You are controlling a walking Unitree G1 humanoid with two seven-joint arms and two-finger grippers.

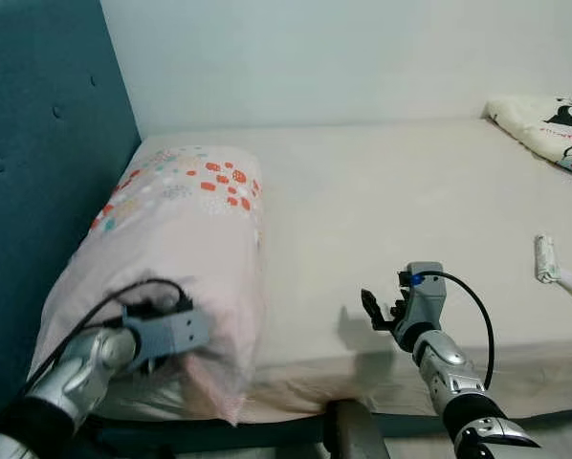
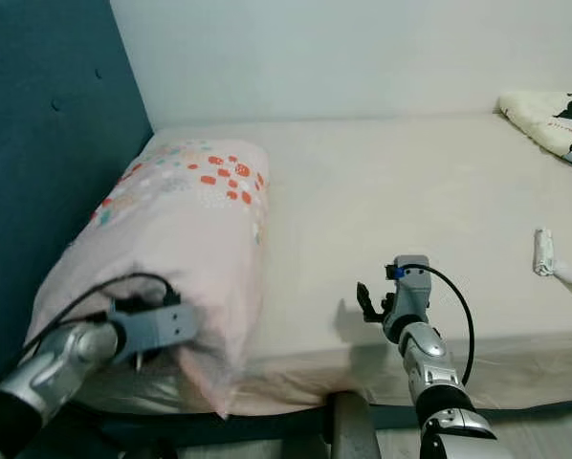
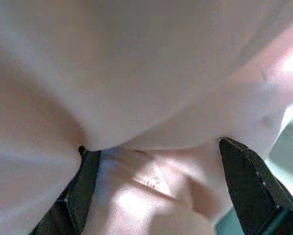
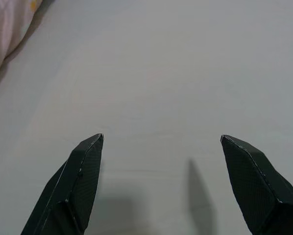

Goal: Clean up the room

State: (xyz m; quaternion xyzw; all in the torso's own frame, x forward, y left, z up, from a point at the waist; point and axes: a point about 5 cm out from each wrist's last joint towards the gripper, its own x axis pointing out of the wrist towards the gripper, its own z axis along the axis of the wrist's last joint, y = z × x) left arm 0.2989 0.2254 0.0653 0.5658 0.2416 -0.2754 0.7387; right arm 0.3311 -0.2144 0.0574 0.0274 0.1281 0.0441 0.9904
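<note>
The left tool [image 1: 171, 335] is pressed against the near end of the pale pink fabric pillow with an orange and teal spotted print [image 1: 186, 239]. In the left wrist view its two black fingers [image 3: 83, 191] stand apart with pillow cloth bulging between them, not yet pinched. The right tool [image 1: 374, 308] hovers just above the cream bed sheet [image 1: 391, 201], fingers apart and holding nothing.

Step in hand, as judged: straightening the bed, with the pillow the item being addressed. It lies lengthwise along the teal padded headboard [image 1: 37, 163], its near end overhanging the front edge of the mattress. The next move appears to call for closing the left fingers on a fold of the cover, then drawing or pushing the pillow inward off that edge.

Edges: the mattress front edge runs directly under both tools; the headboard bounds the pillow on the robot's left. A small white rolled item [image 1: 546, 258] lies well apart on the robot's right, and a cream cartoon-printed blanket [image 1: 554, 129] occupies the far right corner. The middle of the bed offers open room.
</note>
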